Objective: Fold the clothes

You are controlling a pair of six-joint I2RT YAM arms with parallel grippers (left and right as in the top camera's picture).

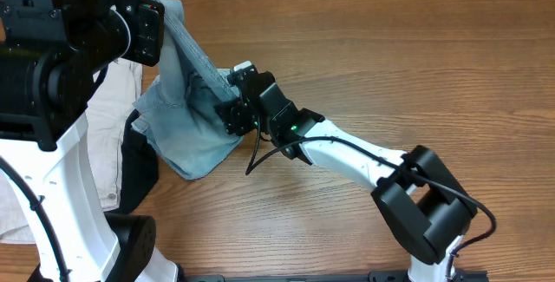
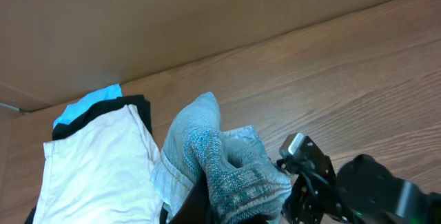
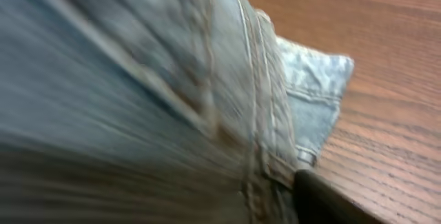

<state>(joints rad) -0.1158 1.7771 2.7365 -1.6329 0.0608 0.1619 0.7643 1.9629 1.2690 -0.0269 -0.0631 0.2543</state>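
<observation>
The light blue denim shorts (image 1: 186, 113) hang bunched at the table's left, lifted at the top by my left gripper (image 1: 160, 9), which is shut on a fold of them (image 2: 227, 169). My right gripper (image 1: 232, 100) is pressed into the shorts' right side and is closing on the denim. In the right wrist view the denim (image 3: 172, 93) fills the frame, blurred, with a seam and belt loop by one dark finger (image 3: 324, 200). The lower part of the shorts rests on the table.
Beige shorts (image 1: 108, 143) and a black garment (image 1: 139, 173) lie at the left under my left arm; they also show in the left wrist view (image 2: 96, 162) with a bright blue cloth (image 2: 86, 103). A cardboard wall (image 2: 172, 17) runs along the back edge.
</observation>
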